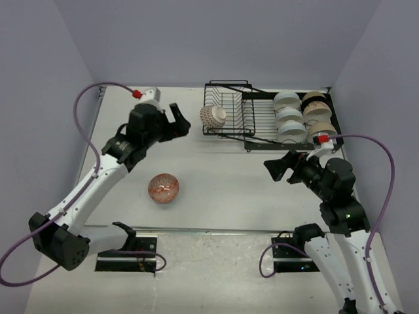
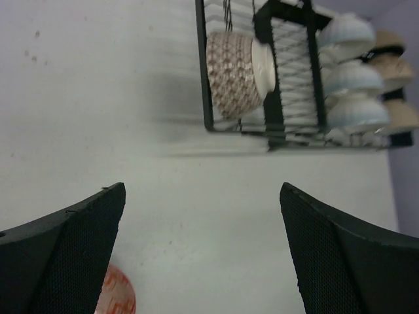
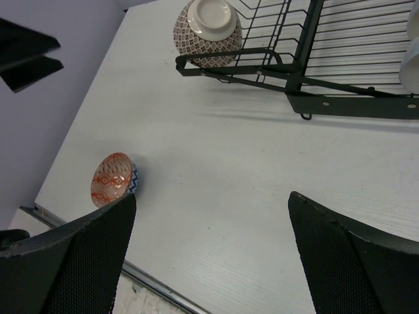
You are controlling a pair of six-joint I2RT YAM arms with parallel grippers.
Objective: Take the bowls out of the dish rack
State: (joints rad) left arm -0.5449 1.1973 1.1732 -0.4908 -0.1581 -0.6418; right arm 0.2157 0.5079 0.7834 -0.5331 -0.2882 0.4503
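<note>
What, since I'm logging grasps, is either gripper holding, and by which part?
Nothing. The left gripper and the right gripper both stand open and empty; the patterned bowl sits in the dish rack, untouched.

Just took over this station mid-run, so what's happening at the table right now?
One orange-patterned bowl sits out on the table, clear of the dish rack. The left gripper, open and empty, faces the brown-patterned bowl lying on its side in the smaller basket. The right gripper, also open and empty, hovers by the rack's front edge. White bowls and beige bowls sit in the wider section.
</note>
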